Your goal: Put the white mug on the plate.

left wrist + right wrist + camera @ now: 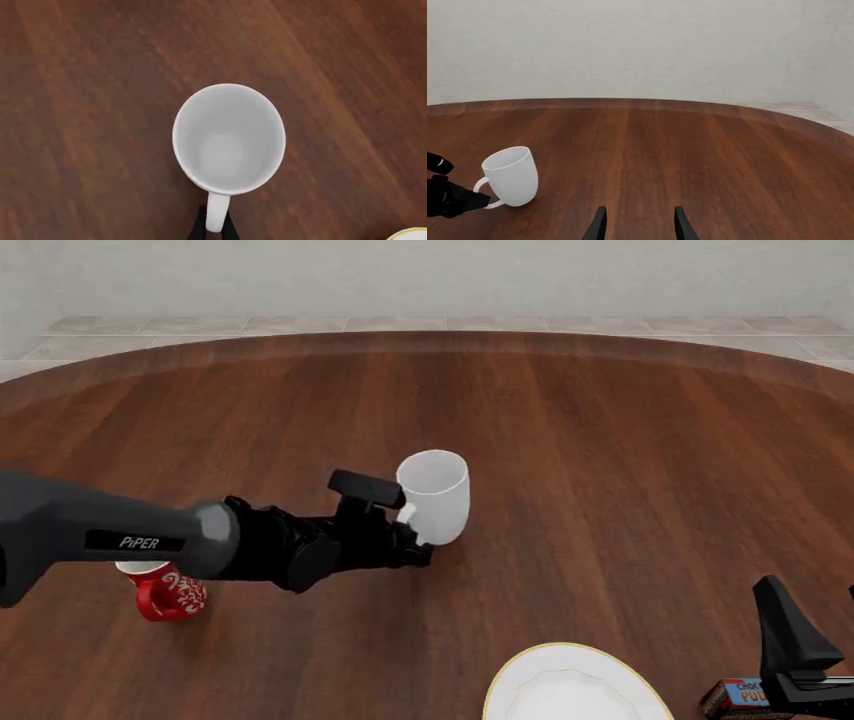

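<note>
The white mug stands near the table's middle, its handle turned toward my left arm. My left gripper is shut on that handle; in the left wrist view its dark fingertips hug the handle below the mug's open mouth. In the right wrist view the mug leans a little, and I cannot tell whether it touches the wood. The plate, white with a gold rim, lies at the near edge, right of the mug. My right gripper is open over bare wood, far from the mug.
A red patterned mug stands at the near left, partly under my left arm. A small printed box lies at the near right beside my right gripper. The round wooden table's far edge curves along the back.
</note>
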You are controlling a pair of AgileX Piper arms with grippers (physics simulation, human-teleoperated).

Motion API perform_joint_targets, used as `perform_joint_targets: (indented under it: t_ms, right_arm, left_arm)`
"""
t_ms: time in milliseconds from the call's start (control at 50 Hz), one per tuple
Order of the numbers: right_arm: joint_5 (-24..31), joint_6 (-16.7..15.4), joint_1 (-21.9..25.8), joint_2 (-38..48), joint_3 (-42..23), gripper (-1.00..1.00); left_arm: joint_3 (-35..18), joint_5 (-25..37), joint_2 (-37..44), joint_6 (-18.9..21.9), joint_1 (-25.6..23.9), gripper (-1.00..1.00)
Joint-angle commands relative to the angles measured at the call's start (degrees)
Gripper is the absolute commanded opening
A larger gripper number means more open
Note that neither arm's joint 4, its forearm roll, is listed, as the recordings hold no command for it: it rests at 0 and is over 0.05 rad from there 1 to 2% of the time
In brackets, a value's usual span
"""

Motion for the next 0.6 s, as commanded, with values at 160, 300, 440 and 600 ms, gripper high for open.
perform_joint_targets:
  t_ms: [160, 300, 440, 600]
  right_arm:
    - [-0.1, -0.1, -0.1, 0.1, 0.0, 1.0]
    - [-0.1, -0.1, -0.1, 0.1, 0.0, 1.0]
    - [-0.1, -0.1, -0.1, 0.1, 0.0, 1.0]
    - [-0.1, -0.1, -0.1, 0.1, 0.0, 1.0]
  left_arm:
    - [4.1, 2.3, -8.4, 0.7, -1.0, -1.0]
    - [6.0, 3.2, -11.3, 1.0, -0.8, -1.0]
    - [8.4, 2.9, -14.5, 0.9, -1.7, -1.0]
    - [11.0, 3.2, -18.3, 0.4, -2.5, -1.0]
